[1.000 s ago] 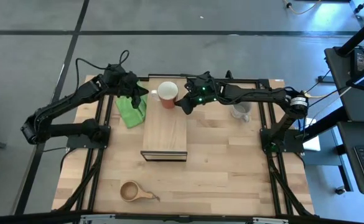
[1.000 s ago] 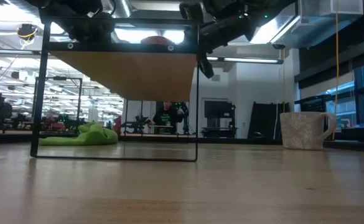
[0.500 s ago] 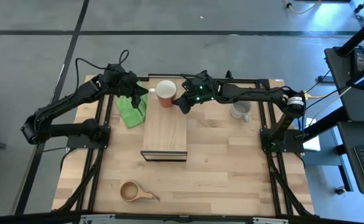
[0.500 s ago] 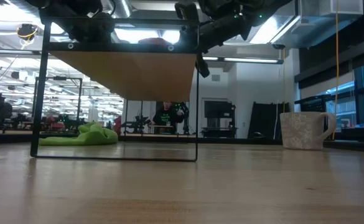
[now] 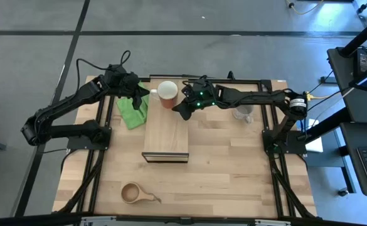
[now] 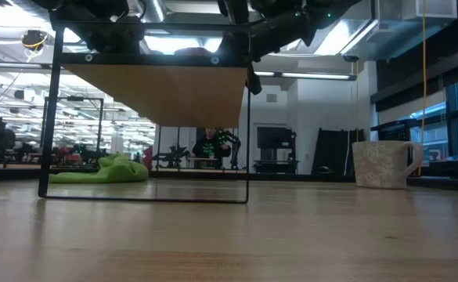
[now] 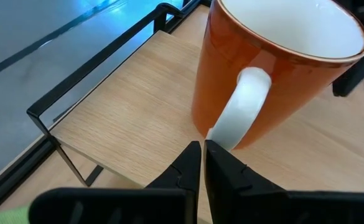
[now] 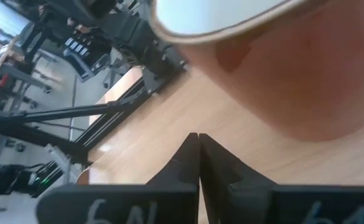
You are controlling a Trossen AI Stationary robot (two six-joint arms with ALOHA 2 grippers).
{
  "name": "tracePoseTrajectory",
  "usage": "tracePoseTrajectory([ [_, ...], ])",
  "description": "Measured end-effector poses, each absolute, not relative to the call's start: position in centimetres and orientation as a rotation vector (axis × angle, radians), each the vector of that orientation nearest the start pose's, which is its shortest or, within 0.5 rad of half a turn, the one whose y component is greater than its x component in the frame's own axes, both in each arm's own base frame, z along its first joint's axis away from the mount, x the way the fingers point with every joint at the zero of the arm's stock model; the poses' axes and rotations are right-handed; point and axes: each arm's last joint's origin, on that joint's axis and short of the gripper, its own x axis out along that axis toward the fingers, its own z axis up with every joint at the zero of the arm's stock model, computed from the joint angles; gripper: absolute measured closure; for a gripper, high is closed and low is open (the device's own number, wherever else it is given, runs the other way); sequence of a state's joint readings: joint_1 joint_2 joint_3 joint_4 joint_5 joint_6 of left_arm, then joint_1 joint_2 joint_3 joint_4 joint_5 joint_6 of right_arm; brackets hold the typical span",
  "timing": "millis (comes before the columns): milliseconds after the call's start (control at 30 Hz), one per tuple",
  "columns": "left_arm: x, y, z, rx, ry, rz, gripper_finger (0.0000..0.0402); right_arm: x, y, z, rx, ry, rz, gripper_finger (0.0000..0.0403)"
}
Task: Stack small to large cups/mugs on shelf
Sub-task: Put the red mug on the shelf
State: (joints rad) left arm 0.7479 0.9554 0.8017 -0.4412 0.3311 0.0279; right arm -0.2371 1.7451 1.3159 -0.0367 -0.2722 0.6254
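Almost no writing could be read. On the dark body of the right end effector (image 8: 198, 144), at the edge of its own wrist picture, pale embossed characters showed that looked like "6A" or "64"; they were cut off and could not be read with certainty. Nothing else in any view carried legible lettering.

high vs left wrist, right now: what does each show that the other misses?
High only: grey mug on the table's right, wooden cup near the front edge, green cloth, right gripper shut beside the red mug.
Left wrist only: left gripper shut just short of the mug's white handle.
Both: red mug upright on the shelf.
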Motion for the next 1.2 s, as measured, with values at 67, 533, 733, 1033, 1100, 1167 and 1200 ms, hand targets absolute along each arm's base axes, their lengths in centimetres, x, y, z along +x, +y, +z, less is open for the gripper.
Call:
tracePoseTrajectory([
  [67,15.1,12.8,28.8,-0.280,0.519,0.397,0.0388,38.9,-8.7,27.3,0.729,0.448,-0.126,0.0399],
  [533,15.1,12.8,28.8,-0.279,0.519,0.397,0.0388,38.6,-10.1,27.2,0.731,0.433,-0.185,0.0399],
  [733,15.1,12.8,28.8,-0.279,0.519,0.397,0.0388,38.4,-10.7,27.2,0.735,0.427,-0.200,0.0399],
  [1033,15.1,12.8,28.8,-0.279,0.519,0.397,0.0388,38.4,-10.8,27.2,0.735,0.426,-0.203,0.0399],
  [1100,15.1,12.7,28.8,-0.279,0.520,0.397,0.0388,38.4,-10.8,27.2,0.735,0.426,-0.204,0.0399],
  [1167,15.1,12.8,28.8,-0.279,0.519,0.397,0.0388,38.4,-10.9,27.2,0.735,0.426,-0.204,0.0399],
  [1200,15.1,12.8,28.8,-0.279,0.519,0.397,0.0388,38.4,-10.9,27.2,0.734,0.426,-0.204,0.0399],
])
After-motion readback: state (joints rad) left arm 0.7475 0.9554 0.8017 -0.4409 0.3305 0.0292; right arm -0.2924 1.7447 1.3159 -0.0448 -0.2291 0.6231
